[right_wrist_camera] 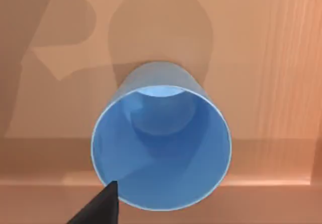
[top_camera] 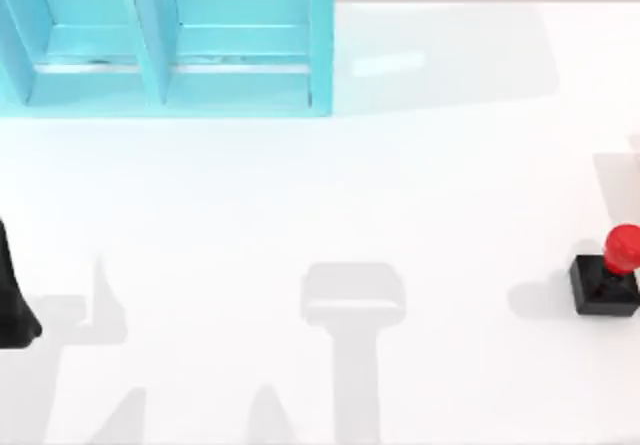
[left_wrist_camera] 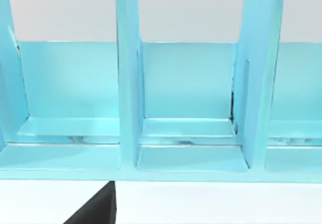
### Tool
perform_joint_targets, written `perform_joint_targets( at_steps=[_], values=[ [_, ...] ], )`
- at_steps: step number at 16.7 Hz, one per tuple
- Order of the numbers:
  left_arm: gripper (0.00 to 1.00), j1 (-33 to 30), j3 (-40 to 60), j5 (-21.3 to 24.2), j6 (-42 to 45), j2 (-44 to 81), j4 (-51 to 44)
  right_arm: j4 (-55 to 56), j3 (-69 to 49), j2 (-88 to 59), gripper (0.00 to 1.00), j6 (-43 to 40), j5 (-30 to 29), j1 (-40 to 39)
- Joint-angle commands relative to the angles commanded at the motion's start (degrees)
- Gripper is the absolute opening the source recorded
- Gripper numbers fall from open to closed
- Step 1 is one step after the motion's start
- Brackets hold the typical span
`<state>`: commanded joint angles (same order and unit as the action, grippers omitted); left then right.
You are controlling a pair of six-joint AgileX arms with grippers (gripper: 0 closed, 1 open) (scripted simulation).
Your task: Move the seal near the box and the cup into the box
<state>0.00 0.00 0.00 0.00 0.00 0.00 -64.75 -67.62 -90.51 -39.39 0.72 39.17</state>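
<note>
While the seal (top_camera: 608, 273) stood at the surface's (top_camera: 320, 225) right edge, the box (top_camera: 165, 40) sat far left. The cup (right_wrist_camera: 161, 143) lay close below the right pincer — neither pincer's state could be told.

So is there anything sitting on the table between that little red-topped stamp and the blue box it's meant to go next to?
Nothing visible. In the top view the seal stands at the table's right edge, the box at the far left, and the white tabletop between them carries only shadows.

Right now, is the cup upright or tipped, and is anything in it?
Upright and empty: the right wrist view looks straight down into the blue cup, its round rim open upward and its bare bottom visible. It stands on an orange-brown surface.
</note>
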Motion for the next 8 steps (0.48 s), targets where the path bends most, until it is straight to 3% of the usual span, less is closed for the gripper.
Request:
perform_joint_targets(
  at_steps=[8],
  values=[
    [1.00, 0.00, 0.00, 0.00, 0.00, 0.00, 0.00, -11.44, -8.21, 0.75, 1.00, 0.16, 0.96, 0.63]
  ],
)
